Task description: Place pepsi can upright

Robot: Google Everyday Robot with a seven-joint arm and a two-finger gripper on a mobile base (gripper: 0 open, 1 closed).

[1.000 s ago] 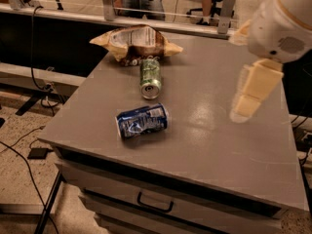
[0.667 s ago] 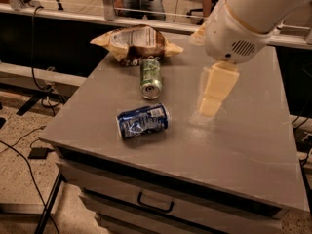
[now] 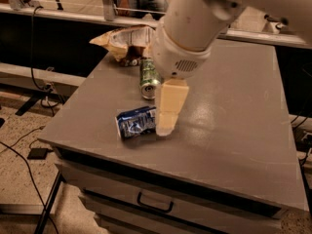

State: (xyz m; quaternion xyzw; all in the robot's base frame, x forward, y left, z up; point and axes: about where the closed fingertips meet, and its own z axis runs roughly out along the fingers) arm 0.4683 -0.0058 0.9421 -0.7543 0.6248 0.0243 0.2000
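Now that the arm (image 3: 187, 28) has swung across the table (image 3: 234, 130) from its 3 o'clock side to centre, it fills the upper middle of the camera view. A second ago it was well apart from both cans.

- gripper (image 3: 165, 126): pointing straight down, has dropped a little but is still well above the tabletop, tip now at the 3 o'clock end of the pepsi can (image 3: 135, 123). It overlaps that end in view, so can't tell if it's touching. It's fully open.
- chip bag (image 3: 124, 43): at the table's 11 o'clock corner, same spot as before.
- green can (image 3: 148, 79): lying down just in front of the bag, unmoved.
- pepsi can: still on its side around 8 o'clock of table centre, near the front edge. Hasn't shifted.

My read: approach is still under way and the grasp hasn't started, so nothing of the actual task is complete.

Can's long axis runs roughly 9 to 3 o'clock, flat on the table. Its 3 o'clock end is hidden behind the gripper, so can't tell which end is the top. It needs a quarter turn to stand.
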